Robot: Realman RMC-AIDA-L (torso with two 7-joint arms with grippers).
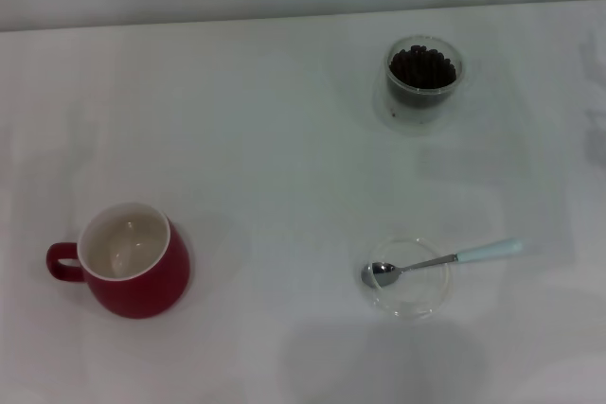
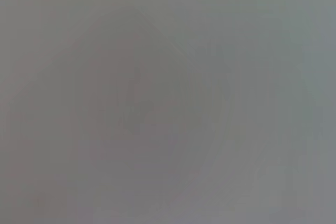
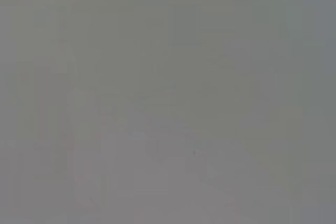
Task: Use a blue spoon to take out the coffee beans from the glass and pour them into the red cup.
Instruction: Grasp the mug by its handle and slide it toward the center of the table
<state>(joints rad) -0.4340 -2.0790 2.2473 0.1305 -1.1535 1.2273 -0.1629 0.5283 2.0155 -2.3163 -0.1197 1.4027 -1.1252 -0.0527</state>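
In the head view the red cup (image 1: 133,272) stands upright at the near left of the white table, its white inside showing and its handle pointing left. The glass (image 1: 423,78) holds dark coffee beans (image 1: 423,66) at the far right. The blue spoon (image 1: 440,260) lies with its silver bowl in a shallow clear dish and its pale blue handle reaching out to the right. Neither gripper appears in any view. Both wrist views show only a plain grey surface.
The shallow clear glass dish (image 1: 421,302) sits at the near right under the spoon's bowl. The white table (image 1: 275,158) ends at a far edge along the top, with a pale wall behind.
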